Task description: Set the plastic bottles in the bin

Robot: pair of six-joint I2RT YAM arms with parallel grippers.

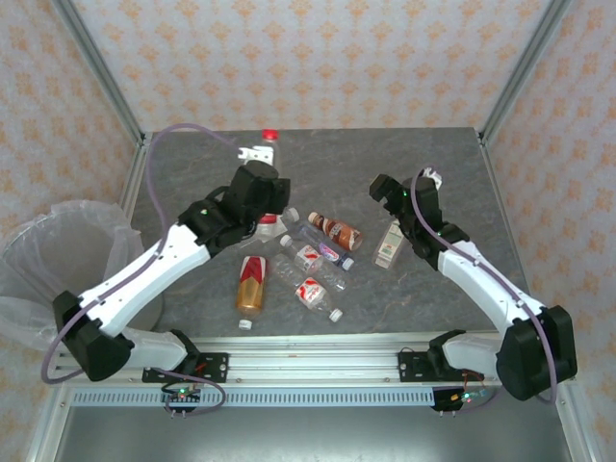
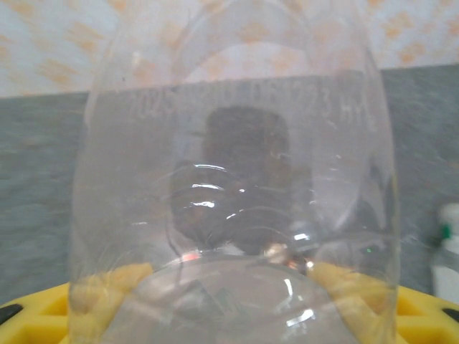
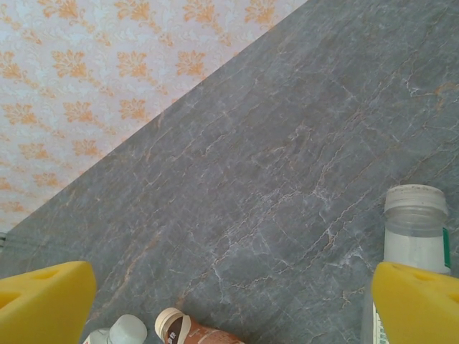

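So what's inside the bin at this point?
The bin shows its crinkly clear liner and no bottle I can make out. The left arm covers its near right side and the frame edge cuts its left, so those parts are hidden.

Grey marbled table (image 1: pixel 327 164), scattered plastic bottles (image 1: pixel 313 289)

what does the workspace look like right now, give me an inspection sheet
surface: grey marbled table
job's things: several plastic bottles lying mid-table; one clear bottle held by the left gripper; bag-lined bin off the table's left edge
clutter: nothing seen
grippers: left gripper closing on the clear bottle; right gripper open, a white-capped bottle beside one finger
cables: purple cable looping off each arm
surroundings: patterned walls, metal frame posts
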